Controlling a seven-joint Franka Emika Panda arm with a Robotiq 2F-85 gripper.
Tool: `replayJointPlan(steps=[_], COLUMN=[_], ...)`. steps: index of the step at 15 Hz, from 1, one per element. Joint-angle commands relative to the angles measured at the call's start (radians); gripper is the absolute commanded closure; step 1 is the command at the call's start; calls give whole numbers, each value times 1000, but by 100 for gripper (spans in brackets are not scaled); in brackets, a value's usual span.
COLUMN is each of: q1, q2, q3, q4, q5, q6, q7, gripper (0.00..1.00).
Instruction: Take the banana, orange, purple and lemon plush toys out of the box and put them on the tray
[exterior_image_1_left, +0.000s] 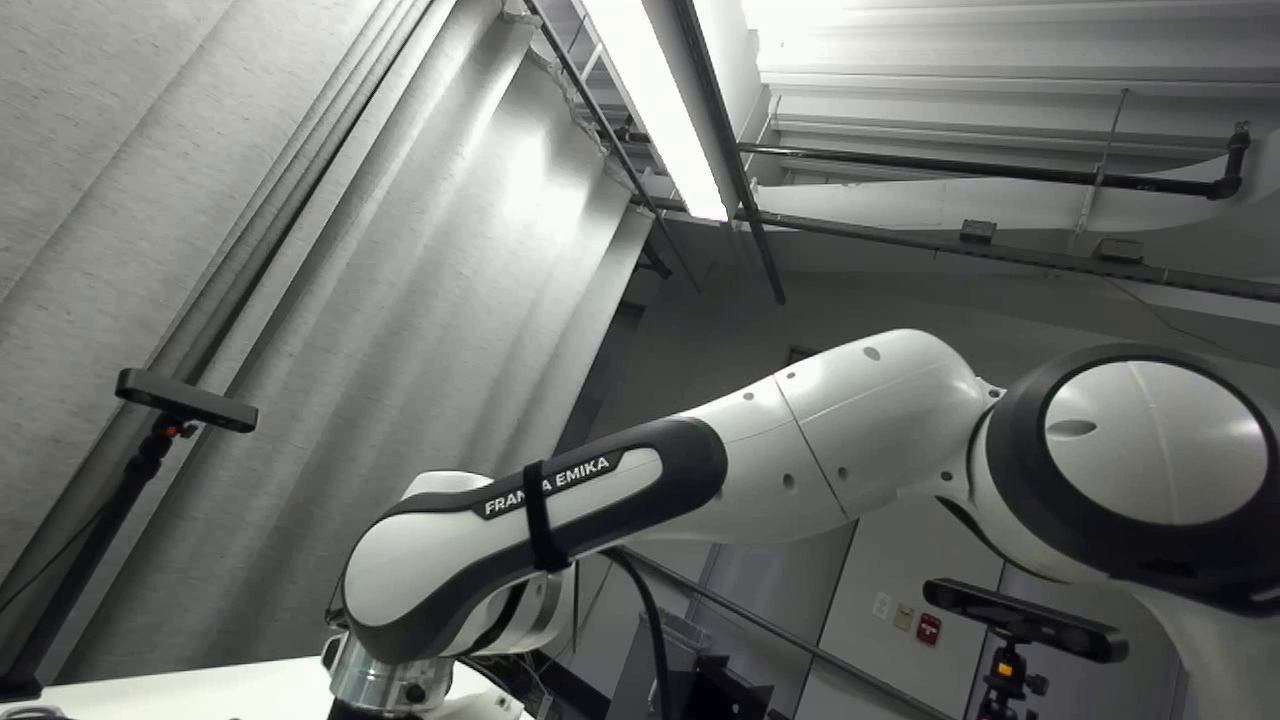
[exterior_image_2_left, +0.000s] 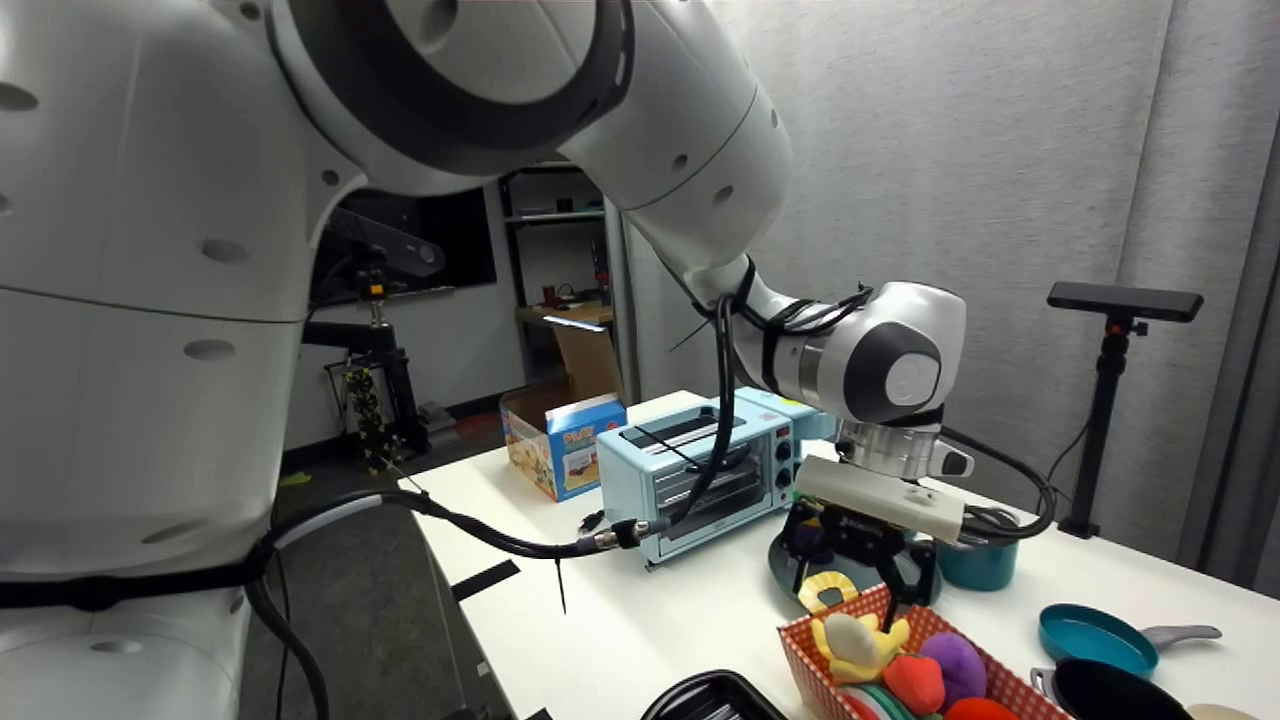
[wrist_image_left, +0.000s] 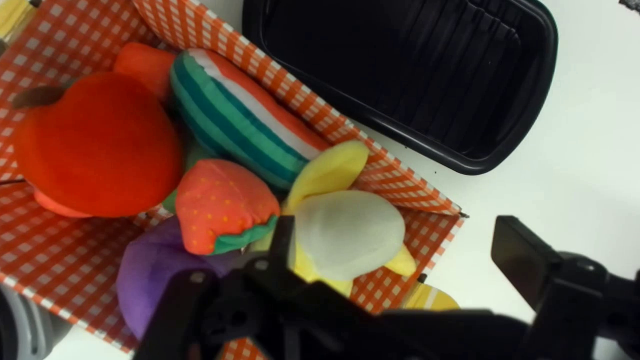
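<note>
Lying in one checked box (wrist_image_left: 65, 265), one banana (wrist_image_left: 350, 235) and one purple plush (wrist_image_left: 150, 270), one tray (wrist_image_left: 375, 60) beside, gripper (wrist_image_left: 397, 232) spread wide

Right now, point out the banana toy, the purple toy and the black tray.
Banana toy (wrist_image_left: 350, 234), wrist view: on its pale middle.
Purple toy (wrist_image_left: 149, 270), wrist view: on its rounded side.
Black tray (wrist_image_left: 415, 75), wrist view: on its ridged floor.

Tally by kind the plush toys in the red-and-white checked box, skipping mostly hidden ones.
Yellow-and-white peeled banana plush: 1
Red strawberry plush: 1
Green-striped watermelon-slice plush: 1
Rounded purple plush: 1
Large brown-stemmed red-orange plush: 1
Total: 5
</note>
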Motion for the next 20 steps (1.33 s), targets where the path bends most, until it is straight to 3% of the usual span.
replayJointPlan(steps=[1,7,8,9,14,18,20], q1=[-13,-14,-13,-13,-16,-19,-20], q2=[39,97,105,112,121,75,35], q3=[16,16,16,16,15,13,11], q4=[27,69,75,82,96,74,53], q5=[6,3,1,0,0,-2,-3], q6=[13,13,12,11,7,13,14], q7=[18,33,36,40,57,63,65], gripper=[0,3,11,29,68,95,100])
